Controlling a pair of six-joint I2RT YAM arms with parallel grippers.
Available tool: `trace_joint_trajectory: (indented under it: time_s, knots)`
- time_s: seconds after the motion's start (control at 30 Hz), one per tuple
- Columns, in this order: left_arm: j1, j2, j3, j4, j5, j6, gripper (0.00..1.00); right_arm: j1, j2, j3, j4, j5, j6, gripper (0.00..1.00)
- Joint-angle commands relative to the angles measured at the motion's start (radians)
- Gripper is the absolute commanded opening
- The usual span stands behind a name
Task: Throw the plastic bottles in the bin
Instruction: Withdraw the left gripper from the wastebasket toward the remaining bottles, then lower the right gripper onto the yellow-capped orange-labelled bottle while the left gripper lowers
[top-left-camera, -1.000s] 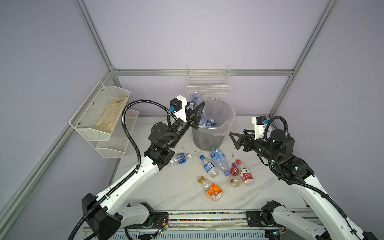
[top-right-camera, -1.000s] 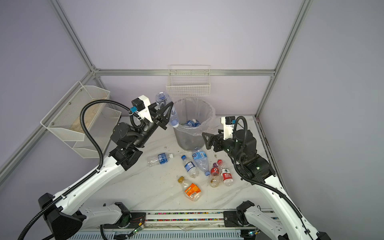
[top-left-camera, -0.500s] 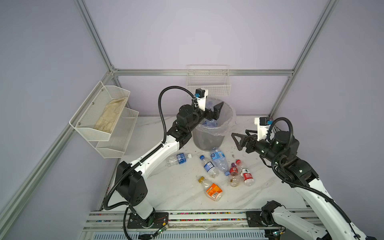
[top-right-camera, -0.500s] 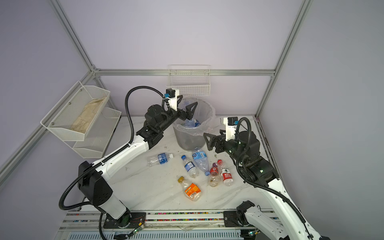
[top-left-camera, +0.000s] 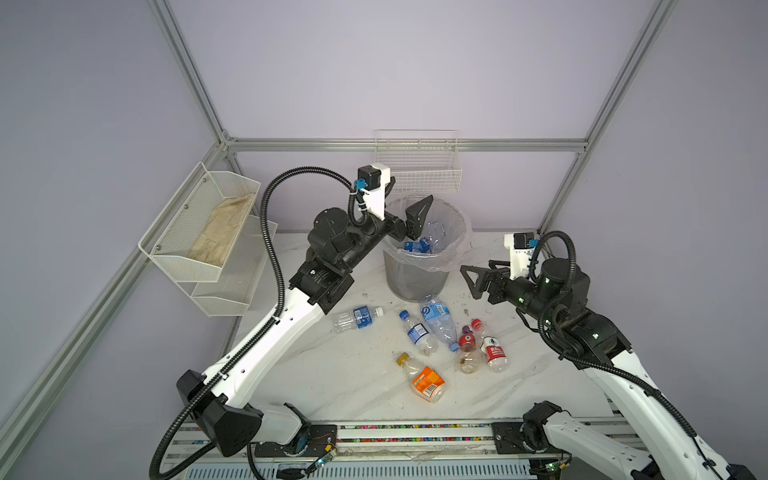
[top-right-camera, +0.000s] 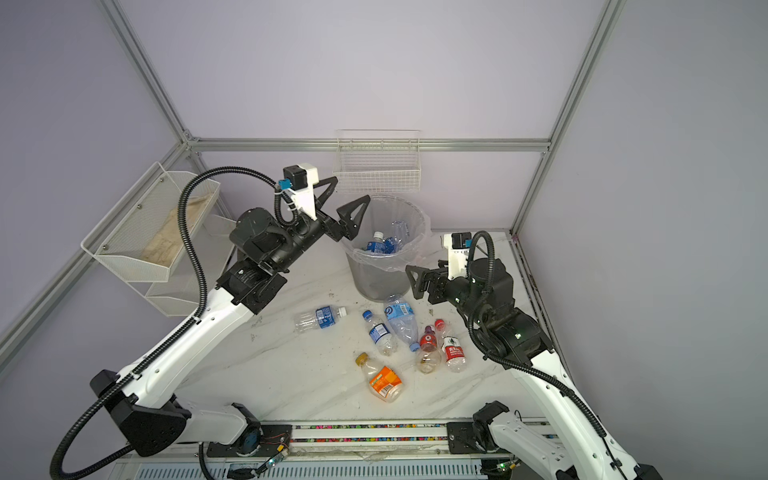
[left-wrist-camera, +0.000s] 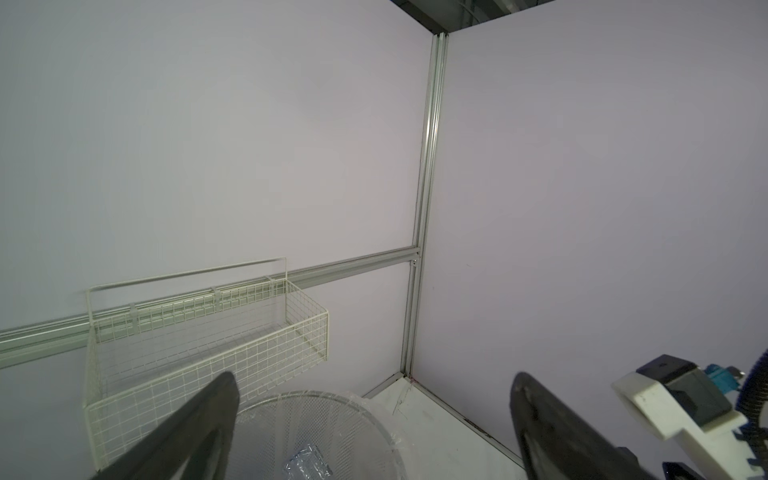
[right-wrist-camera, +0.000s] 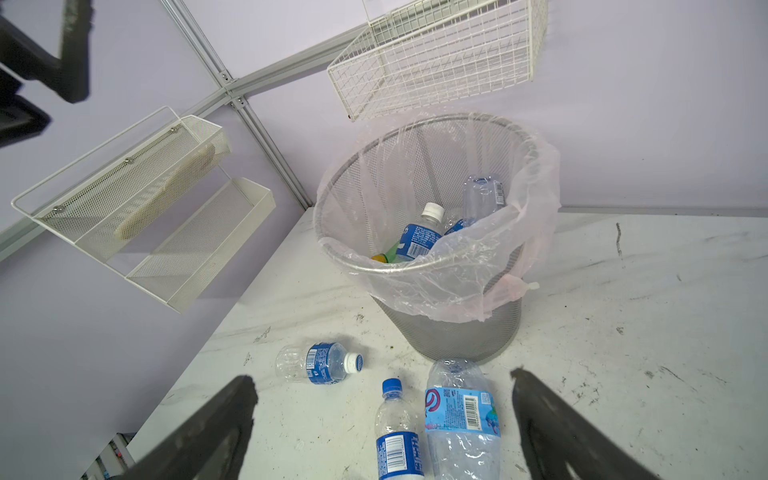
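The grey mesh bin (top-left-camera: 415, 280) (top-right-camera: 376, 280) stands at the back of the table with a clear bag as liner. Several plastic bottles (right-wrist-camera: 419, 239) lie inside it. Several more lie on the table in front: a blue-labelled one (top-left-camera: 357, 318), a blue-capped one (top-left-camera: 417, 332), a large one (right-wrist-camera: 459, 415), two red-labelled ones (top-left-camera: 492, 351) and an orange-labelled one (top-left-camera: 424, 380). My left gripper (top-left-camera: 405, 203) (top-right-camera: 351, 190) (left-wrist-camera: 374, 380) hangs open and empty over the bin's left rim. My right gripper (top-left-camera: 467, 282) (top-right-camera: 412, 282) (right-wrist-camera: 380, 378) is open and empty, right of the bin, above the table bottles.
A white wire basket (top-left-camera: 417, 174) hangs on the back wall just above the bin. A two-tier white mesh shelf (top-left-camera: 199, 232) with a cloth in it is fixed to the left wall. The marble tabletop (top-left-camera: 332, 374) ends at a rail in front.
My left gripper carried a clear bottle over the bin, opened and let it fall in, then drew back to the left rim. My right arm barely moved.
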Motion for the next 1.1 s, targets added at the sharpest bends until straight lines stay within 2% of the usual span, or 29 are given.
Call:
trace_joint_trajectory:
  time_s: [0.0, 0.17, 0.37, 0.53, 0.67, 0.77, 0.93, 1.07]
  knots:
    - [0.002, -0.05, -0.04, -0.119, -0.008, 0.024, 1.0, 0.0, 0.003, 0.032, -0.016, 0.027, 0.022, 0.98]
    - [0.003, -0.077, 0.013, -0.36, 0.039, 0.033, 1.0, 0.0, 0.03, 0.046, -0.063, 0.097, 0.06, 0.98]
    - [0.003, -0.179, -0.119, -0.395, 0.054, 0.011, 1.0, 0.0, 0.074, 0.038, -0.117, 0.177, 0.143, 0.97]
    - [0.004, -0.22, -0.169, -0.474, 0.047, -0.02, 1.0, 0.001, 0.149, 0.034, -0.168, 0.159, 0.187, 0.97]
    - [0.005, -0.248, -0.231, -0.494, 0.041, -0.102, 1.0, 0.001, 0.168, 0.001, -0.173, 0.173, 0.21, 0.98]
    - [0.004, -0.283, -0.292, -0.503, 0.003, -0.138, 1.0, 0.0, 0.165, -0.017, -0.174, 0.148, 0.208, 0.97]
    - [0.006, -0.364, -0.409, -0.511, -0.009, -0.147, 1.0, 0.001, 0.167, -0.046, -0.19, 0.065, 0.13, 0.97]
    - [0.005, -0.423, -0.499, -0.521, -0.045, -0.147, 1.0, 0.003, 0.148, -0.088, -0.159, -0.082, 0.098, 0.95]
